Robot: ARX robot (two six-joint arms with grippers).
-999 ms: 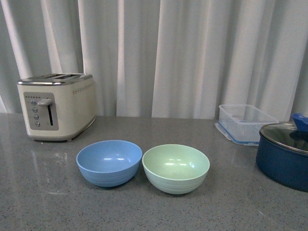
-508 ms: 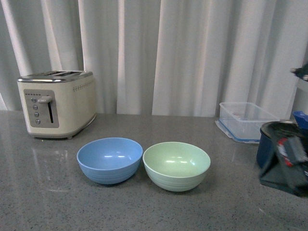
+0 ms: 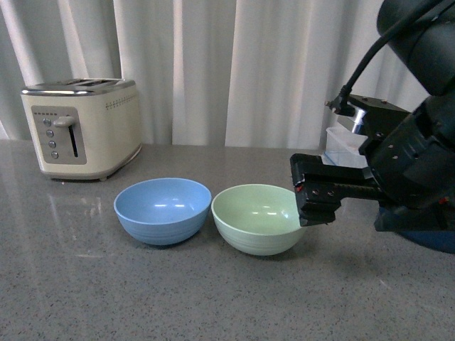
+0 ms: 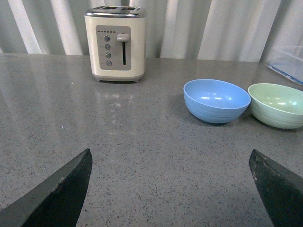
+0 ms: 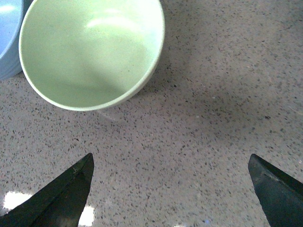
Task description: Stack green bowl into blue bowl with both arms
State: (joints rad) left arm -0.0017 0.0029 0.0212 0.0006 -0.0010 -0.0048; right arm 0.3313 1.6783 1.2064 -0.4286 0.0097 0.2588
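Observation:
The green bowl (image 3: pixel 254 217) stands upright on the grey counter, touching or nearly touching the blue bowl (image 3: pixel 162 210) on its left. Both are empty. My right gripper (image 3: pixel 313 200) is open, above the counter just right of the green bowl's rim. In the right wrist view the green bowl (image 5: pixel 90 52) lies beyond the open, empty gripper (image 5: pixel 170 158), and a sliver of the blue bowl (image 5: pixel 6 38) shows. My left gripper (image 4: pixel 169 156) is open over bare counter, well short of the blue bowl (image 4: pixel 216 100) and the green bowl (image 4: pixel 277 105). It is out of the front view.
A cream toaster (image 3: pixel 79 128) stands at the back left. A clear plastic container (image 3: pixel 340 145) and a dark navy pot (image 3: pixel 435 241) are mostly hidden behind my right arm. White curtains close off the back.
My right arm has swung in from the right edge to the green bowl's right side. The whole scene sits higher in the front view. The bowls keep their places on the counter.

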